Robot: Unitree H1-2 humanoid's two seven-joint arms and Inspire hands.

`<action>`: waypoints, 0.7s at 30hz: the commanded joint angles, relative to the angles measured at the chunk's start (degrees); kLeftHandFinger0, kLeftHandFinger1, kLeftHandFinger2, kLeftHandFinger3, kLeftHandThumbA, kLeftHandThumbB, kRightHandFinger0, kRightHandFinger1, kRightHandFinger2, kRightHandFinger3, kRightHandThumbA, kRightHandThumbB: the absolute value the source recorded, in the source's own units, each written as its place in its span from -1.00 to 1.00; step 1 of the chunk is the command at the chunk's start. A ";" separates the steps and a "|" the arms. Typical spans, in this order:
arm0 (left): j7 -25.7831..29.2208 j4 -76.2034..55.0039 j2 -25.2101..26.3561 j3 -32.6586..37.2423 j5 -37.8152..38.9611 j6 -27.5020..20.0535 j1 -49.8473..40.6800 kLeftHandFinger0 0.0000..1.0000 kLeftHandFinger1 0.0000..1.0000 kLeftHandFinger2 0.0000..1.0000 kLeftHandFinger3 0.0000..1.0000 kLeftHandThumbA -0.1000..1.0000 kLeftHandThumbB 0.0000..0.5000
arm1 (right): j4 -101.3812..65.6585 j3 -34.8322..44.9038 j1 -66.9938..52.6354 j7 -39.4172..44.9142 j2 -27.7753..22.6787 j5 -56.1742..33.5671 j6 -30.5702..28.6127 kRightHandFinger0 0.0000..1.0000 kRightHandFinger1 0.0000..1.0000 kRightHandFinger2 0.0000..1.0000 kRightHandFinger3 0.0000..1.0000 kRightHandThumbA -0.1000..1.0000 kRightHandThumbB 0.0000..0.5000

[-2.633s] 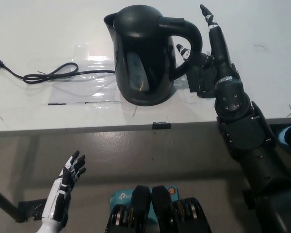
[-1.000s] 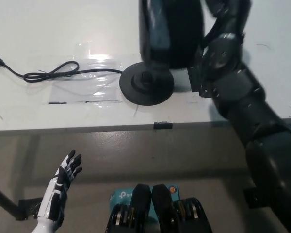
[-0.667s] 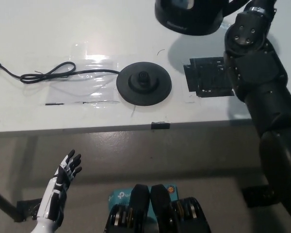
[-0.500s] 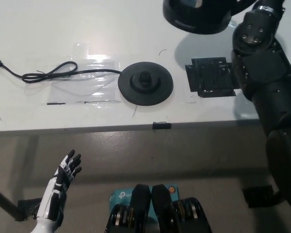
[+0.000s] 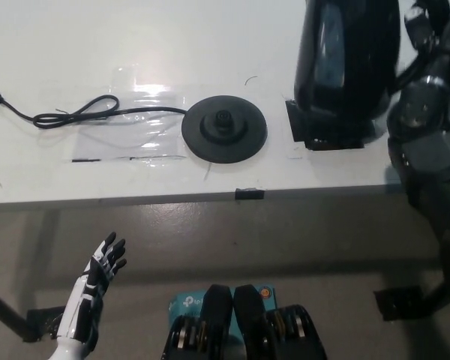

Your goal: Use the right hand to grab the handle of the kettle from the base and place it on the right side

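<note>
Two hands are in my view: my black right hand [image 5: 427,30] is wrapped around the handle of the kettle [image 5: 350,60], which sits right of the base [image 5: 224,129], over the dark patch [image 5: 326,133] on the table [image 5: 75,60]. My white left hand [image 5: 97,281] rests well below and left of the base with fingers spread, grasping nothing, and the cord [image 5: 75,115] trails left from the base.

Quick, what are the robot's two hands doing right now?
Left hand: open, holding nothing, resting low below the table edge.
Right hand: shut on the kettle, over the black patch right of the base.
</note>
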State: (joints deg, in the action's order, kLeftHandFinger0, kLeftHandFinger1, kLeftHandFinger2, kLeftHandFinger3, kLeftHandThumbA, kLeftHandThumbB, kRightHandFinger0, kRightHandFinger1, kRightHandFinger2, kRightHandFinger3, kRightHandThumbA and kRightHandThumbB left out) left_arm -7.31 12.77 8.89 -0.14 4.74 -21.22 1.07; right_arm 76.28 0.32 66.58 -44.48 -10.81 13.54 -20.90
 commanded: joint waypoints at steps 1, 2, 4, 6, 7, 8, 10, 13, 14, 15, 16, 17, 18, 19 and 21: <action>-0.89 -0.44 0.66 -0.19 0.27 -1.91 0.06 1.00 1.00 1.00 1.00 1.00 1.00 | -1.12 -1.40 4.14 -0.90 -2.17 0.29 -6.03 -1.00 -0.93 0.08 0.04 -1.00 -0.62; -1.03 -0.36 0.65 -0.17 0.49 -1.97 0.09 1.00 1.00 1.00 1.00 1.00 1.00 | -1.09 -1.80 3.47 -1.20 -2.11 0.37 -6.03 -1.00 -0.87 0.14 0.10 -1.00 -0.62; -0.98 -0.59 0.58 -0.15 0.48 -1.72 0.07 1.00 1.00 1.00 1.00 1.00 1.00 | -1.21 -2.18 2.66 -0.93 -1.99 0.12 -6.03 -1.00 -0.85 0.15 0.15 -1.00 -0.67; -1.10 -0.44 0.56 -0.13 0.66 -1.82 0.12 1.00 1.00 1.00 1.00 1.00 1.00 | -1.46 -3.02 1.70 -1.57 -1.80 0.48 -6.03 -1.00 -0.88 0.12 0.17 -1.00 -0.68; -1.00 -0.39 0.54 -0.11 0.47 -1.91 0.13 1.00 1.00 1.00 1.00 1.00 1.00 | -1.32 -3.64 1.09 -2.08 -1.67 0.92 -6.03 -1.00 -0.94 0.03 0.14 -1.00 -0.66; -1.13 -0.37 0.48 0.02 0.53 -1.89 0.05 1.00 1.00 1.00 1.00 1.00 1.00 | -1.37 -3.94 0.44 -2.11 -1.65 0.89 -6.03 -1.00 -0.99 -0.04 0.07 -1.00 -0.64; -1.01 -0.62 0.35 0.10 0.39 -1.48 0.02 1.00 1.00 1.00 1.00 1.00 1.00 | -1.36 -3.52 -0.62 0.26 -1.44 -0.47 -6.03 -0.99 -0.87 0.06 0.13 -1.00 -0.61; -0.98 -0.78 0.48 0.04 0.34 -1.52 0.08 1.00 1.00 1.00 1.00 1.00 1.00 | -2.34 -3.41 -2.67 9.80 -1.84 -2.45 -6.03 0.12 0.61 1.00 1.00 -0.49 -0.13; -0.96 -0.87 0.50 -0.01 0.39 -1.42 0.16 1.00 1.00 1.00 1.00 1.00 1.00 | -2.62 -3.23 -3.12 14.14 -2.11 -3.40 -6.03 0.58 0.90 1.00 1.00 -0.33 -0.12; -0.91 -0.78 0.57 -0.12 0.42 -1.46 0.39 1.00 1.00 1.00 1.00 1.00 1.00 | -2.56 -3.73 -3.22 16.16 -2.44 -3.12 -6.03 0.91 1.00 1.00 1.00 -0.10 0.21; -0.92 -0.80 0.65 -0.20 0.51 -1.43 0.42 1.00 1.00 1.00 1.00 1.00 1.00 | -2.46 -3.86 -3.62 20.60 -2.97 -3.59 -6.03 1.00 1.00 1.00 1.00 0.08 0.45; -0.88 -0.84 0.67 -0.27 0.57 -1.36 0.43 1.00 1.00 1.00 1.00 1.00 1.00 | -2.79 -3.88 -4.09 23.64 -3.40 -4.04 -6.03 1.00 1.00 1.00 1.00 0.19 0.63; -0.85 -0.85 0.68 -0.32 0.61 -1.35 0.43 1.00 1.00 1.00 1.00 1.00 1.00 | -2.95 -3.88 -4.19 24.38 -3.48 -4.12 -6.03 1.00 1.00 1.00 1.00 0.20 0.70; -0.82 -0.86 0.73 -0.31 0.46 -1.19 0.45 1.00 1.00 1.00 1.00 1.00 1.00 | -3.73 -4.60 -4.84 25.18 -4.02 -3.36 -5.99 1.00 1.00 1.00 1.00 0.37 0.90; -0.87 -1.11 0.76 -0.32 0.59 -0.87 0.27 1.00 1.00 1.00 1.00 1.00 1.00 | -6.70 -5.04 -6.72 27.43 -4.86 -3.35 -5.50 1.00 1.00 1.00 1.00 0.46 0.94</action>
State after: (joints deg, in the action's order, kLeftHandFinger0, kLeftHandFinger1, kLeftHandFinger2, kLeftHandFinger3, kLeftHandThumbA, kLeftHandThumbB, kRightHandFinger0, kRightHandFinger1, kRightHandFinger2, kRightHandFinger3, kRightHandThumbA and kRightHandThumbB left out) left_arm -7.31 12.84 8.86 -0.10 4.77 -21.19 1.08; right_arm 75.79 -3.03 58.62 -34.13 -11.76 12.41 -22.85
